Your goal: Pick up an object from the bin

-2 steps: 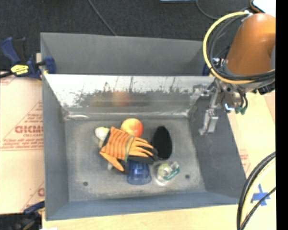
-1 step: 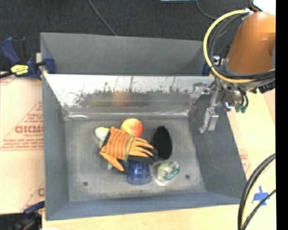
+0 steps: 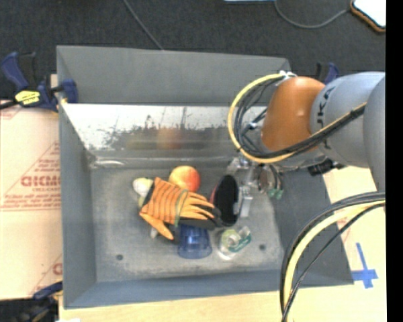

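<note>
One black oval thing (image 3: 226,196) lies right of the bin's middle, its long side running from the near wall toward the far wall. The gripper (image 3: 245,196) is down just to its right, touching it or very nearly (the view does not settle which). Whether the gripper is spread or closed I cannot tell from this angle, and nothing can be seen in its grasp.

On the black thing's left side, an orange glove (image 3: 171,205) with dark stripes sprawls across the middle of the floor, its tips reaching up to the black thing. A red-and-yellow apple (image 3: 185,178) sits just behind the glove, and a small white thing (image 3: 142,186) peeks out at the glove's far left. A blue cup (image 3: 193,241) lies on its side just in front of the glove, and a clear, greenish-tinted thing (image 3: 232,241) rests beside the cup, in front of the gripper.

All of these form one loose cluster on the grey bin (image 3: 107,247). Above the gripper, the wrist carries an orange cover (image 3: 289,116) ringed by looping cables (image 3: 234,123), and the grey arm (image 3: 352,119) runs off to the right.
</note>
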Controlling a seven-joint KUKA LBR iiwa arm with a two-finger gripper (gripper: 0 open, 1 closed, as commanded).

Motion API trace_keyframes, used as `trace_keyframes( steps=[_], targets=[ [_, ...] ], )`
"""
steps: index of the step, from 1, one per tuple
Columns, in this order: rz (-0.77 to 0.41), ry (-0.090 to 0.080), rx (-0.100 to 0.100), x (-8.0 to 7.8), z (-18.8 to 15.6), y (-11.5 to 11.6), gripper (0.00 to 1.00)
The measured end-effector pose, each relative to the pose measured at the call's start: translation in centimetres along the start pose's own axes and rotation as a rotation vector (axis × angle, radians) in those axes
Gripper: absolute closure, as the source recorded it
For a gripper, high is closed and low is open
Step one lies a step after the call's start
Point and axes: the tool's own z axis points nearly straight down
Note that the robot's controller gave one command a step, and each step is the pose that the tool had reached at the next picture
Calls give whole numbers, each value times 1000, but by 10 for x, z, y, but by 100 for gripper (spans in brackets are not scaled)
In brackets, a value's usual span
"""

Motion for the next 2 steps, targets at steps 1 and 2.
trace_keyframes(
  steps=[1, 2],
  targets=[
    [-184, -21, 3, -10, -69, 18, 0],
    [-213, -10, -1, 9, -7, 83, 0]
  ],
)
